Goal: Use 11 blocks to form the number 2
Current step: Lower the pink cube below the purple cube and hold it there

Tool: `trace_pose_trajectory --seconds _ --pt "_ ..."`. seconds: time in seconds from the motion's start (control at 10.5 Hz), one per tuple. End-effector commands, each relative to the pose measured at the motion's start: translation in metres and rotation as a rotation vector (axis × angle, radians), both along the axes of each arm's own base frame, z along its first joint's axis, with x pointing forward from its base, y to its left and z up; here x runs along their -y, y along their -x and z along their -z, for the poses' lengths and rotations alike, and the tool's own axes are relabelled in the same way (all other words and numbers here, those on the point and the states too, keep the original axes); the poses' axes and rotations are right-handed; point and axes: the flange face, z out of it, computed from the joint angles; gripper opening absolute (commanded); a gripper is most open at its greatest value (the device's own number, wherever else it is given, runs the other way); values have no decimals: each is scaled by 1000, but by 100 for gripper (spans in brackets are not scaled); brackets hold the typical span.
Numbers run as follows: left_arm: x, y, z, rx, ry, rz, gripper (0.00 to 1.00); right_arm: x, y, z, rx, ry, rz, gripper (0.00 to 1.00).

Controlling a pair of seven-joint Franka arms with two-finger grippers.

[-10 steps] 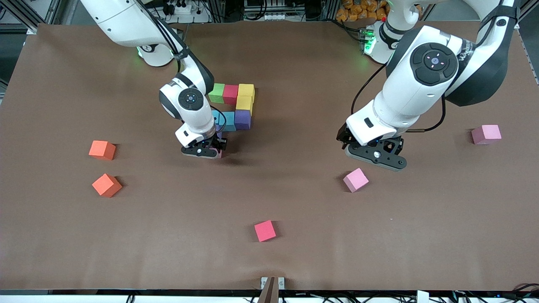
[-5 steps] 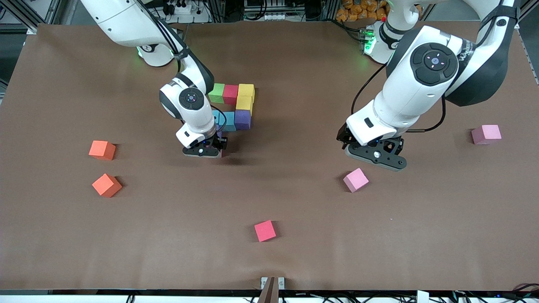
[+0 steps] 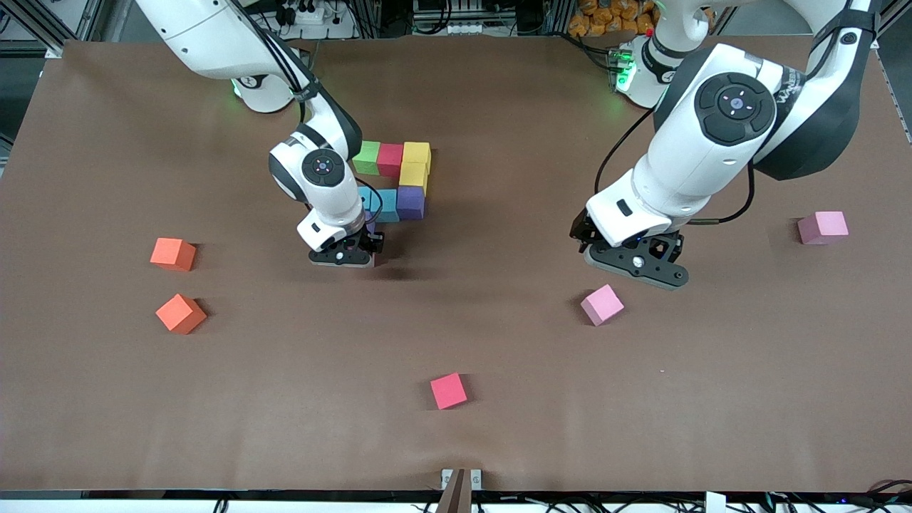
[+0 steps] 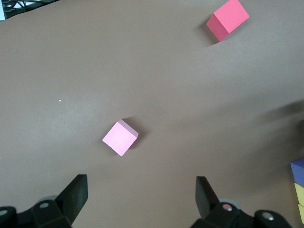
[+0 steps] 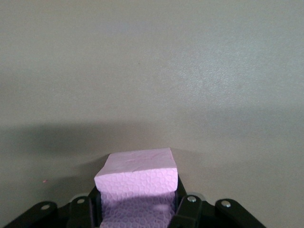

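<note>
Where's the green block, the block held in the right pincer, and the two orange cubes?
green block [image 3: 368, 157], front view, top face
held pink block [image 5: 137, 178], right wrist view, front face between the fingers
orange cubes [image 3: 172, 254] [image 3: 181, 313], front view, top faces

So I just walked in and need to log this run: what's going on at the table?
The right gripper is shut on a purple block, low at the near end of a part-built figure of coloured blocks. The left gripper waits open over the table, above a loose pink block. Another pink block, a red block and two orange cubes lie scattered.
</note>
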Motion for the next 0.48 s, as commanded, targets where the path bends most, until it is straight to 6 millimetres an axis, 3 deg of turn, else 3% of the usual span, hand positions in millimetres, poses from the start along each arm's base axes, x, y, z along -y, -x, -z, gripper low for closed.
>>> trace_pose_trajectory --seconds 0.0,0.38 --pt "-5 2 -8 7 -21 18 100 9 -1 -8 14 10 -6 0" --pt "-4 3 -8 7 -20 20 100 10 -4 -10 18 6 0 0"
